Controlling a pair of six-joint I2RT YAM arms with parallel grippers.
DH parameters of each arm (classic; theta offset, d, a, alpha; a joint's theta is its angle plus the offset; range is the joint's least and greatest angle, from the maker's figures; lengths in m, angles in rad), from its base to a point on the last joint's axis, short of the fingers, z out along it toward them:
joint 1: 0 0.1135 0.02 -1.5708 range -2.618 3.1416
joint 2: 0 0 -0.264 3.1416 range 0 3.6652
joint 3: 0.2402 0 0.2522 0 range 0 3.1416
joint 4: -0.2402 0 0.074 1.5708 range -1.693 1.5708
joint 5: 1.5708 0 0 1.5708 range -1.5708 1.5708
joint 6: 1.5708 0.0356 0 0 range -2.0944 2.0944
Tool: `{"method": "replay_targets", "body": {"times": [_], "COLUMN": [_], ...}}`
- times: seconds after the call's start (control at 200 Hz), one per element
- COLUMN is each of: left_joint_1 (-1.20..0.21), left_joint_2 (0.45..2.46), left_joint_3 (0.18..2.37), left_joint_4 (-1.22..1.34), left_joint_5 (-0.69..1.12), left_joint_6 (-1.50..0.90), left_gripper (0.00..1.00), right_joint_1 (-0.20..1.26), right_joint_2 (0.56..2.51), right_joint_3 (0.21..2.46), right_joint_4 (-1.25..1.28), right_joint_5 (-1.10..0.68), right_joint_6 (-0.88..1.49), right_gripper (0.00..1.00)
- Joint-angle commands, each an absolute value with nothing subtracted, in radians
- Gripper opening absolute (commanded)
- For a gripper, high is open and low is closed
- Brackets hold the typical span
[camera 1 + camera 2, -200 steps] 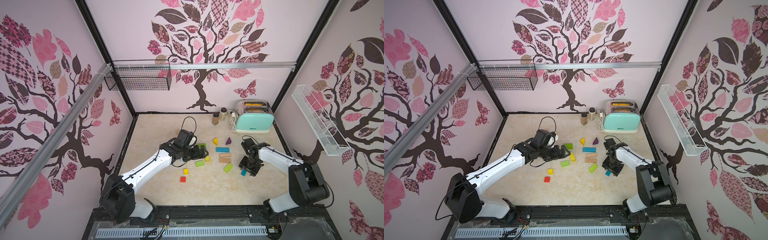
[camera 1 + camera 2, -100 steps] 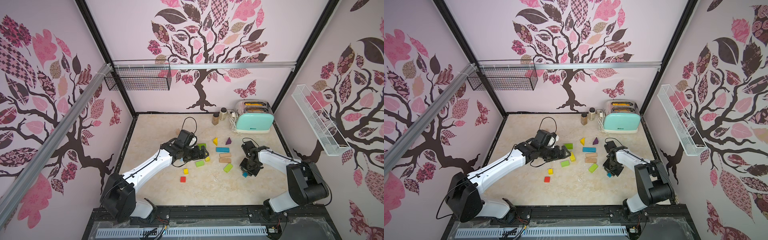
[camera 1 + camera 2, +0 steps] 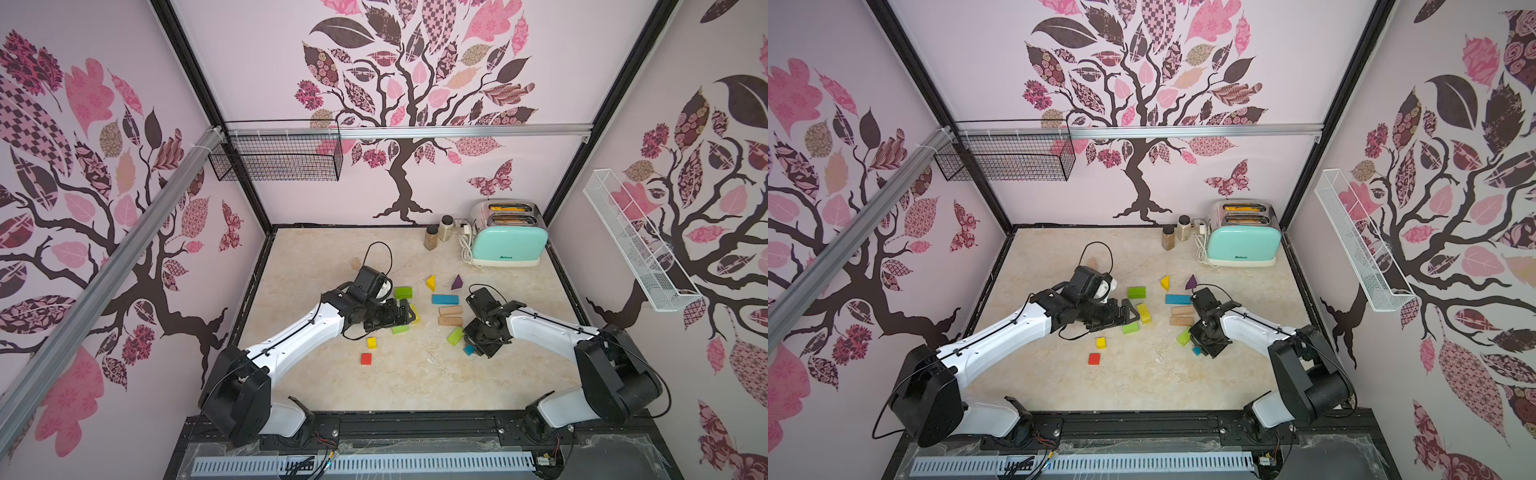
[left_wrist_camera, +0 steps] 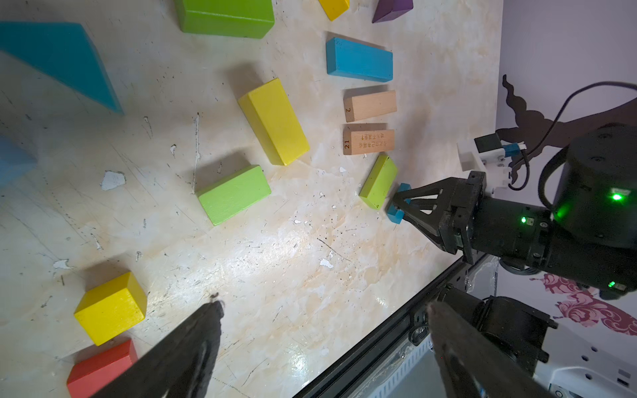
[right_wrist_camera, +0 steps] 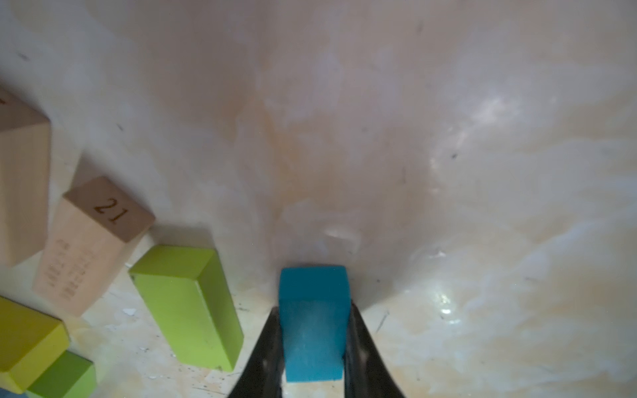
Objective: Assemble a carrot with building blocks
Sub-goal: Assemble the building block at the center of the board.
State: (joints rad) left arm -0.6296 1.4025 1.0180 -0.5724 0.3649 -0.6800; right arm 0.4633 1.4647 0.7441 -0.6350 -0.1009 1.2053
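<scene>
Now the right gripper [image 5: 313, 310] pinches the small blue block [image 5: 312, 330] down on the table [image 5: 448, 172], just beside a green bar [image 5: 188, 303], so a skewed lift could nudge that bar or drop the block; the left gripper [image 4: 324, 306] hangs wide open, empty.

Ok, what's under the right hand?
A small blue block, gripped by the right hand, beside a green bar. In both top views the hand covers most of it; its underside is hidden.
</scene>
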Motion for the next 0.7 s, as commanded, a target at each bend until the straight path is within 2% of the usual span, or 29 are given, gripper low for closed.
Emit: {"method": "replay_targets", "body": {"times": [0.0,0.36,0.695], "left_joint_1": [-0.629,-0.628,-0.627], "left_joint_2": [1.376,1.347,1.338], "left_joint_3": [1.014,1.016,1.013], "left_joint_4": [-0.567,-0.595,-0.581], "left_joint_5": [0.377,0.373,0.371], "left_joint_6": [-0.665,-0.635,-0.630], "left_gripper": [0.98,0.98,0.98], "right_joint_1": [0.489,0.563,0.569], "right_joint_2": [1.507,1.576,1.523], "right_joint_3": [0.729,0.782,0.783], "right_joint_4": [-0.514,-0.476,-0.496], "right_joint_5": [-0.113,-0.080,-0.077], "right_joint_6": [1.366,1.513,1.500], "right_gripper": [0.11,0.13,0.43]}}
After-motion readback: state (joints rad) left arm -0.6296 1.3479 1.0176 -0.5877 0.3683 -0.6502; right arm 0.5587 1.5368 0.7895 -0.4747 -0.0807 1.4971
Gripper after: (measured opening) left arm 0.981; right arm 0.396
